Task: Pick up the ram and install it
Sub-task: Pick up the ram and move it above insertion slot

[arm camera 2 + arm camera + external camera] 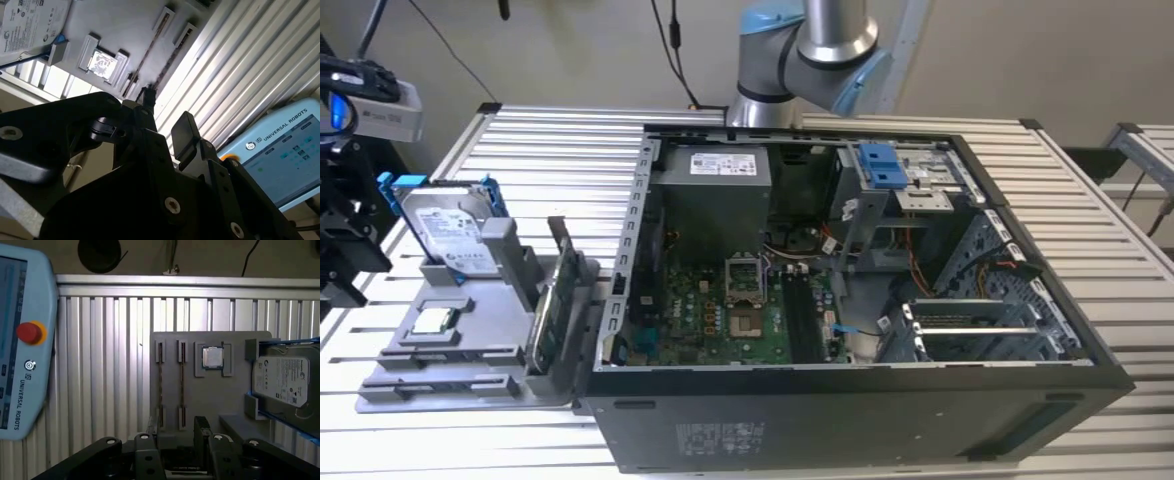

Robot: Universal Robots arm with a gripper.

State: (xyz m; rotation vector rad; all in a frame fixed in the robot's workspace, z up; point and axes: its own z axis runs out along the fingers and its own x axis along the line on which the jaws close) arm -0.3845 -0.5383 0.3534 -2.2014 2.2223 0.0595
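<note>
The grey holder (487, 325) sat on the exterior view's left. In the first wrist view the ram (181, 385) stood edge-on in one of its slots, showing as a thin brownish-dark strip. It stood beside a matching stick (160, 385), a processor (213, 357) and a hard drive (287, 382) with a white printed label. In the second wrist view the gripper (166, 112) hung near the slots, jaws apart and empty. The open case (881, 400) lay on the exterior view's right, its sticker print too small to read.

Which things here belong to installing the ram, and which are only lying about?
For the job: ram, gripper, open computer case.

Only lying about: hard drive in its blue frame, processor chip, green circuit board, teach pendant.
</note>
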